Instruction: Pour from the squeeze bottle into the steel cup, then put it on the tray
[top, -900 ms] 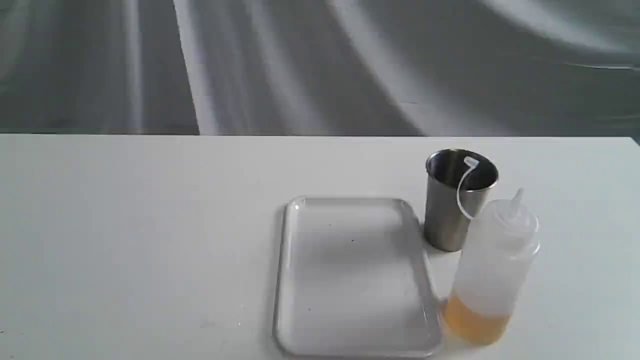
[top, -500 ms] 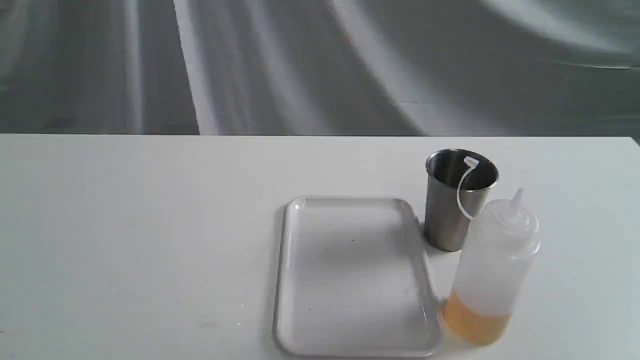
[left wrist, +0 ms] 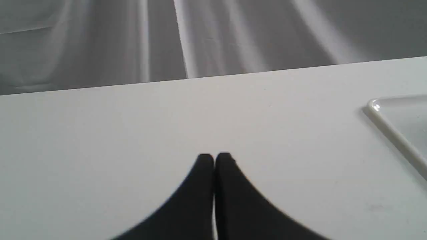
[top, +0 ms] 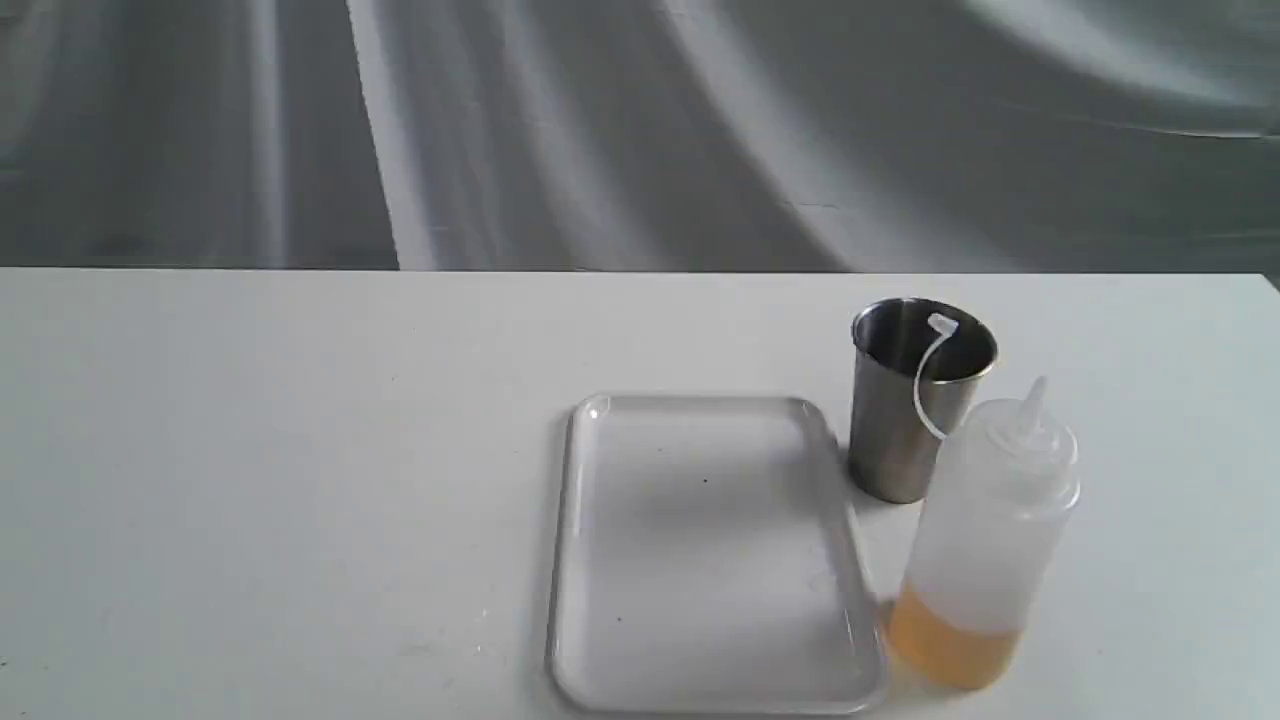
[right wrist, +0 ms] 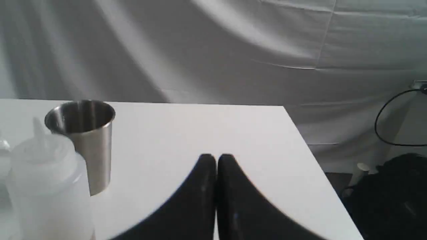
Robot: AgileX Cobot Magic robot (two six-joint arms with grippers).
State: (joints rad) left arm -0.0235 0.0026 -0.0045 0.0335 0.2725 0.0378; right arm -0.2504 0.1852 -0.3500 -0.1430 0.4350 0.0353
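Nothing on the table has moved since earlier: the squeeze bottle (top: 990, 540) stands on the table (top: 250, 450) beside the steel cup (top: 905, 420) and tray (top: 570, 560), while the left hand (left wrist: 214, 156) and right hand (right wrist: 217, 157) are pressed closed and empty, so pouring seems unstarted.

My tool (right wrist: 216, 156) is pressed closed above the tabletop (right wrist: 200, 133); the steel cup (right wrist: 85, 140) stands behind the squeeze bottle (right wrist: 46, 186).

A white table (top: 300, 480) fills the lower two-thirds of the exterior frame. A grey cloth (top: 640, 130) with pale folds hangs across the top third behind it. In the right wrist view a thin black cable (right wrist: 375, 123) loops against the cloth beyond the table's corner, near a dark heap (right wrist: 390, 196) too blurred to name.
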